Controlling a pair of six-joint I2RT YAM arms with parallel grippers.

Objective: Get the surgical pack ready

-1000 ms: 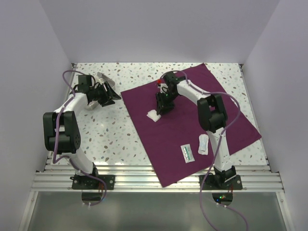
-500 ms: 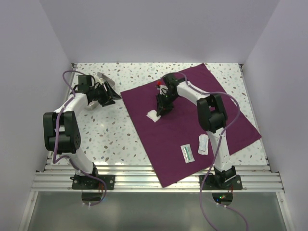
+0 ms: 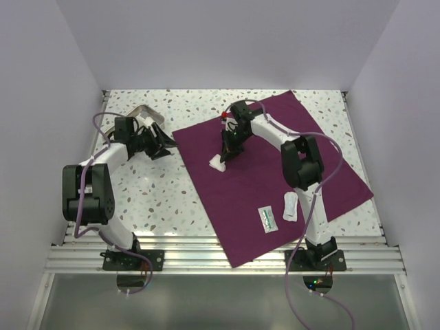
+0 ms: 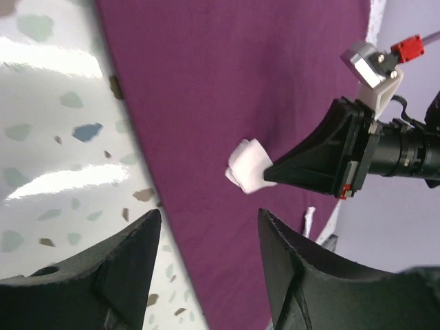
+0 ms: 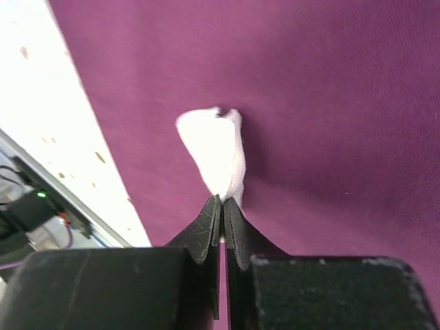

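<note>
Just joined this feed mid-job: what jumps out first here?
A big purple cloth covers the table's right half. On its left part, the right gripper is shut on a small white pad. The left gripper is open just left of the cloth; two small packets lie near its front edge.

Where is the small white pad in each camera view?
Top external: white pad left of centre, near the purple cloth's left edge.
Left wrist: pad mid-frame, at the right gripper's tip.
Right wrist: pad at centre, pinched by that gripper.
Shared landmark: the purple cloth behind the pad.
</note>
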